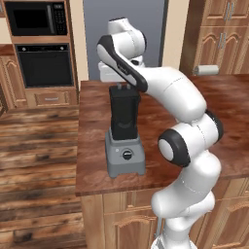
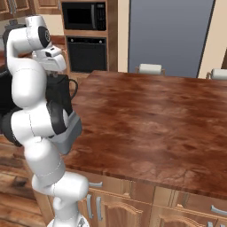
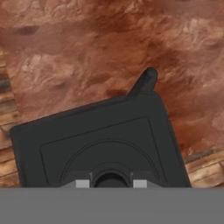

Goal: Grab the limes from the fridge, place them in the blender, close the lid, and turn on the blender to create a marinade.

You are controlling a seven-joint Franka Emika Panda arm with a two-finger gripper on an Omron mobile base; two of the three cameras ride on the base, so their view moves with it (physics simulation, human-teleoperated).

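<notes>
Black lid (image 3: 98,140) caps the blender (image 1: 124,131) directly beneath the gripper (image 1: 123,86).
Upright jar's handle (image 3: 143,83) points away; left base view alone shows the dial (image 1: 127,154). Whether the fingers are parted or gripping cannot be told.

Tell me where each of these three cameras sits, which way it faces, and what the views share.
Left base view: behind the arm's left, facing the blender on the counter, gripper over the jar; white arm crosses right.
Right base view: behind the arm's right, facing the counter; arm hides most of the blender.
Hand view: straight down on the lid; fingertips low.
Shared: blender, counter.
</notes>
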